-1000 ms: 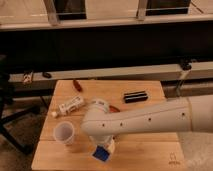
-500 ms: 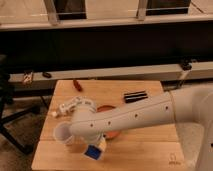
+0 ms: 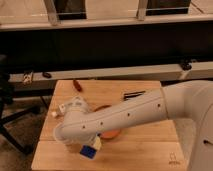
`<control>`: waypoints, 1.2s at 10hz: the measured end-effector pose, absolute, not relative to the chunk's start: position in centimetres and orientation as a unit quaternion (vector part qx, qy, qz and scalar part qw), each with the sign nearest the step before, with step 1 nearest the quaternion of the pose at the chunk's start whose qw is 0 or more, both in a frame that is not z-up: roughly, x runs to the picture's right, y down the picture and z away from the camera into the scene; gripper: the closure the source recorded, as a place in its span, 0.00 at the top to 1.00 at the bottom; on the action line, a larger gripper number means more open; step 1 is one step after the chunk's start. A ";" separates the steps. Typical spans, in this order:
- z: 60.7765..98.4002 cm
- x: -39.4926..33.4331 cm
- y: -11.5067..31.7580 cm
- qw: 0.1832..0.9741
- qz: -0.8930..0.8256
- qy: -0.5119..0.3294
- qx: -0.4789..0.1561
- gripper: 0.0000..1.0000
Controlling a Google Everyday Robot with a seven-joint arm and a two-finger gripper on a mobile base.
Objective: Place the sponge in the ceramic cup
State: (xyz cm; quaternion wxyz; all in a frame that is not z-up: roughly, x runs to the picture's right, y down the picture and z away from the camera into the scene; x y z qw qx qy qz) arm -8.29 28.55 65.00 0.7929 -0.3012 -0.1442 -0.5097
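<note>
Gripping the sponge (image 3: 87, 152), the gripper (image 3: 90, 148) sits just left of and in front of the orange bowl (image 3: 109, 134), near the front edge of the wooden table (image 3: 150, 150). Its jaws are clamped narrow on the blue block. A pale strip shows on the block's right side; cannot tell if that is a finger or the sponge's lighter layer. Cannot tell whether the sponge touches the tabletop or hangs just above it. From the right, the white arm (image 3: 130, 112) crosses over the bowl, so only the bowl's front rim and a sliver behind the arm show. Left of the bowl, the arm's rounded wrist covers the spot, and the ceramic cup cannot be told apart from it. Behind and right of the bowl lies a black bar (image 3: 134, 94). Behind-left of the bowl is a white packet (image 3: 70, 106), with a small white bit (image 3: 54, 114) just left of it. Farther back-left of the bowl, near the table's rear edge, is a red-handled thing (image 3: 77, 84).
</note>
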 end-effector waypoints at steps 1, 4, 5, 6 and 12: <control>64.4 -8.8 28.7 0.793 -0.514 -0.143 -0.296 0.00; 61.9 -10.7 28.9 0.792 -0.527 -0.138 -0.277 0.00; 61.4 -11.2 28.7 0.791 -0.531 -0.138 -0.272 0.00; 61.3 -11.6 28.6 0.790 -0.532 -0.138 -0.270 0.00; 62.6 -14.0 26.3 0.796 -0.527 -0.133 -0.268 0.00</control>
